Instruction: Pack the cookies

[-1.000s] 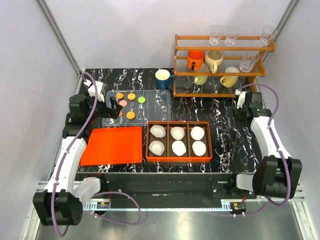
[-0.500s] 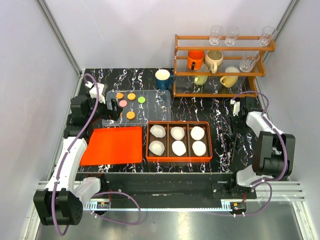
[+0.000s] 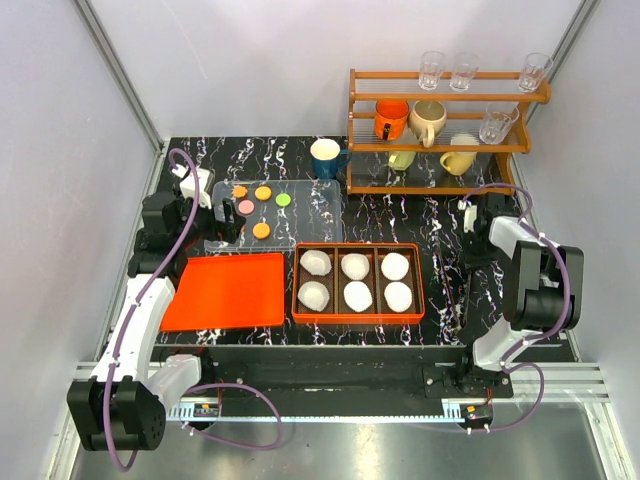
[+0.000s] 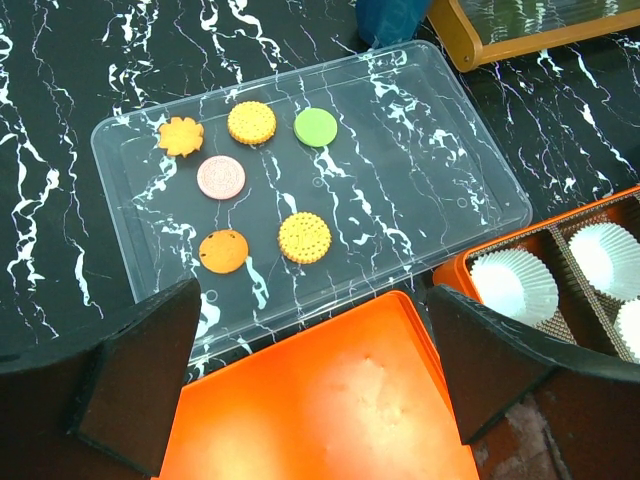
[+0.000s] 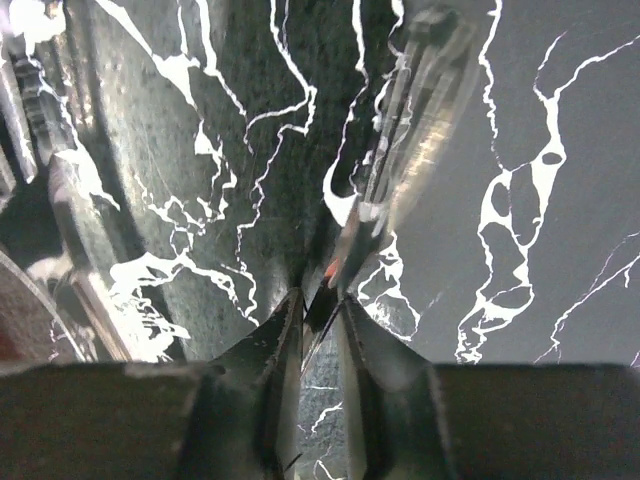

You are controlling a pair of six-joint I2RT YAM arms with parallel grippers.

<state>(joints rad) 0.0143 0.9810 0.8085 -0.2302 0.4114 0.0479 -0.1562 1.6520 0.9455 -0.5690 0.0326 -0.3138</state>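
Observation:
Several cookies lie on a clear tray (image 4: 420, 190): a green one (image 4: 316, 127), a pink one (image 4: 221, 176) and orange ones such as the nearest (image 4: 304, 237). My left gripper (image 4: 312, 300) hangs open over the tray's near edge and the orange lid (image 4: 330, 400), holding nothing. In the top view the left gripper (image 3: 218, 226) is at the tray's left side. The orange box (image 3: 358, 246) holds white paper liners. My right gripper (image 5: 318, 300) is low over the table right of the box, jaws nearly together around the end of a thin shiny tool (image 5: 415, 130).
A wooden rack (image 3: 445, 98) with mugs and glasses stands at the back right. A blue mug (image 3: 326, 157) sits beside it, just behind the clear tray. The thin tool (image 3: 465, 290) lies along the box's right side.
My right arm has folded back toward its base and its jaws have narrowed from wide open to almost together around the tool's end. The left arm has barely moved.

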